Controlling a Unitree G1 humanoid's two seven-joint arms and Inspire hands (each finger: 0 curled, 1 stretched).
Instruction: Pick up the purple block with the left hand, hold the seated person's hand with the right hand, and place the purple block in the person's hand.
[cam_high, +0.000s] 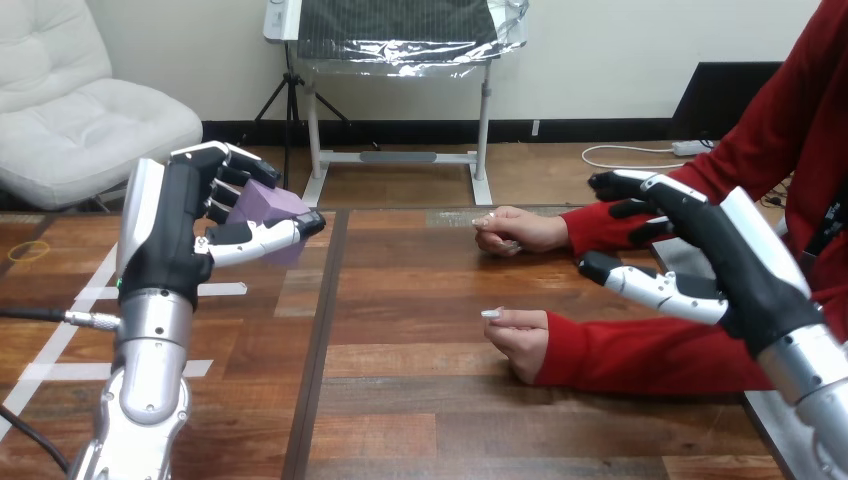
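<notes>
My left hand (190, 215) is raised above the table's left part, its fingers and thumb curled round the purple block (268, 207). My right hand (700, 235) hangs at the right, fingers relaxed and thumb spread, holding nothing. It sits over the person's red sleeves, apart from both of their hands. The person's farther hand (515, 229) rests on the table near the middle, loosely curled. Their nearer hand (518, 333) lies closer to me, also curled, on the wood.
The wooden table (400, 400) carries white tape strips (85, 290) on its left part, below my left arm. A dark seam (318, 340) runs down the tabletop between the left and middle boards.
</notes>
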